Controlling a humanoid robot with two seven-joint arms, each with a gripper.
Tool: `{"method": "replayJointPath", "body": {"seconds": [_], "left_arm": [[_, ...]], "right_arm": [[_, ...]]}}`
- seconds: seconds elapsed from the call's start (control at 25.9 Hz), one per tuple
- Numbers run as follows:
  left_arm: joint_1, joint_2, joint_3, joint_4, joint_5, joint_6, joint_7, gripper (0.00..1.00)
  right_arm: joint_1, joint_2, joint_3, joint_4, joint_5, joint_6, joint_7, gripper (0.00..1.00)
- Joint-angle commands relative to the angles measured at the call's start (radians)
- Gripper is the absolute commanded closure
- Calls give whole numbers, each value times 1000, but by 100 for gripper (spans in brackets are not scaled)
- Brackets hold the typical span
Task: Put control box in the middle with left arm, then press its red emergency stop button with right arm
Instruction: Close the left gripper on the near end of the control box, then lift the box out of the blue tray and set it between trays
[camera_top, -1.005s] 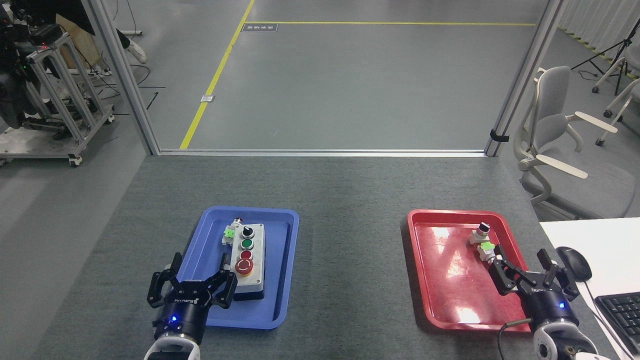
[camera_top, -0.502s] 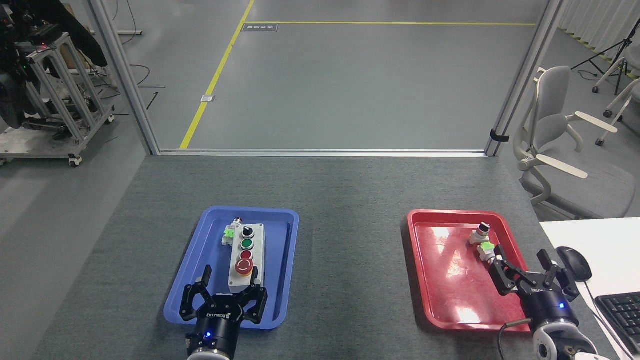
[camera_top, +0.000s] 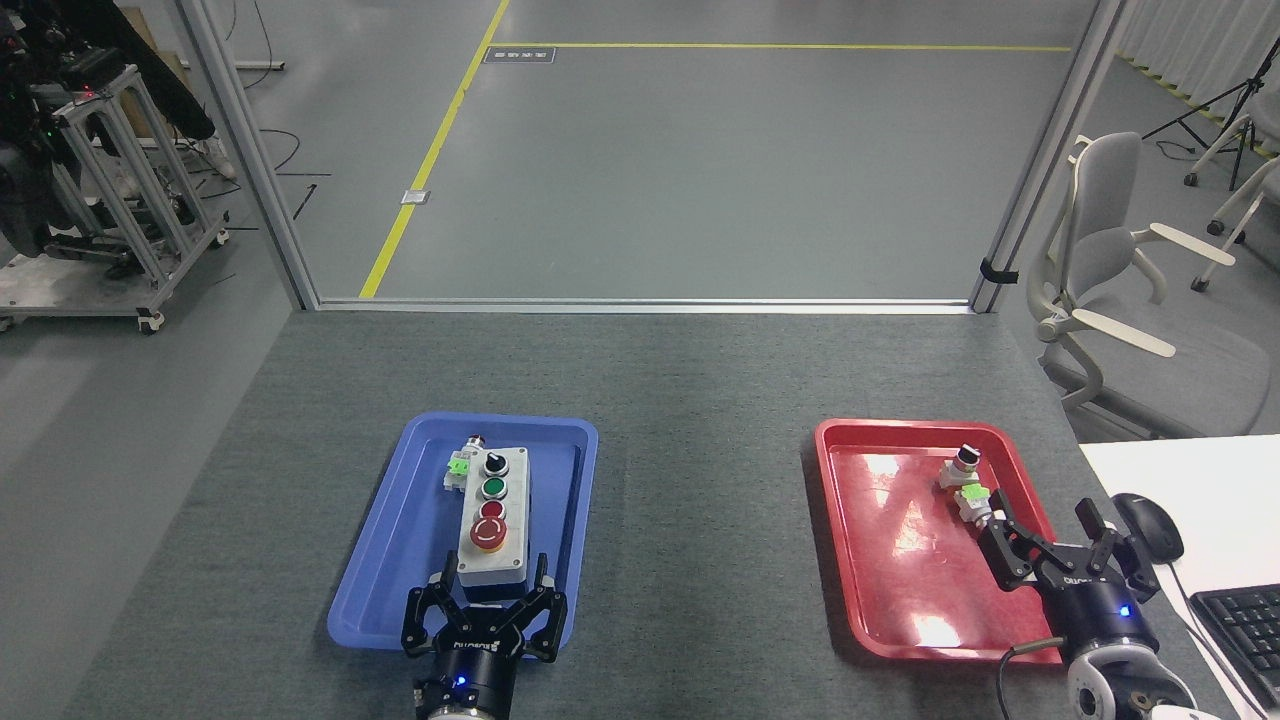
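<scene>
Head view shows the light grey oblong control box (camera_top: 493, 522) with its black base lying lengthwise in the blue plastic tray (camera_top: 410, 530) on the left of the dark grey felt tabletop (camera_top: 690, 400), not yet on the bare middle. Its round red emergency stop button (camera_top: 489, 535) with the yellow ring sits nearest the robot, with a smaller red button, a green button and a black knob in a row beyond it. A small white-and-green switch part (camera_top: 460, 468) lies touching the box's far left corner.

Compared with a second ago, the left arm's black clawed gripper (camera_top: 492, 590) has slid rightward from the tray's left near corner and now sits squarely at the box's near end, its claws spread apart on either side of that end. Whether the tips touch the box is hard to judge from this angle. The box itself has not shifted.

The right arm's black clawed gripper (camera_top: 1050, 545) with the loose black cable stays where it was, over the near right corner of the red plastic tray (camera_top: 890, 560), claws spread wide and holding nothing, just beside two small white switch parts (camera_top: 965, 480).
</scene>
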Motion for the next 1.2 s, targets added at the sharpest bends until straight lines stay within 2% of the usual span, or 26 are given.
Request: {"method": "replayJointPath", "body": {"seconds": [0.0, 0.31, 0.43, 0.62, 0.73, 0.77, 0.85, 0.89, 0.97, 1.0, 1.16], "left_arm": [[-36, 2, 1, 98, 1, 7, 40, 2], [-79, 8, 10, 141, 3, 16, 46, 2], [-114, 5, 10, 213, 10, 16, 47, 2], [-200, 8, 10, 414, 98, 32, 92, 3], [-220, 22, 10, 466, 104, 64, 99, 6], [-220, 22, 9, 468, 104, 64, 103, 13], [-216, 22, 9, 460, 106, 59, 133, 37], [-211, 20, 7, 452, 106, 55, 156, 52], [-194, 22, -1, 419, 104, 29, 198, 89], [-171, 22, -1, 397, 102, 6, 227, 100], [-147, 23, -42, 270, 83, -53, 270, 100]], "right_arm": [[0, 1, 0, 0, 0, 1, 1, 1], [0, -1, 0, 0, 0, 1, 1, 1], [-1, -1, 0, 0, 0, 1, 1, 1], [0, 1, 0, 0, 0, 1, 1, 1], [0, 2, 0, 0, 0, 0, 1, 1], [0, 2, 0, 0, 0, 0, 1, 1], [0, 2, 0, 0, 0, 0, 1, 1], [0, 2, 0, 0, 0, 0, 1, 1], [0, 2, 0, 0, 0, -2, 1, 1], [0, 2, 0, 0, 0, -2, 1, 1], [0, 2, 0, 0, 0, -3, 1, 1]]}}
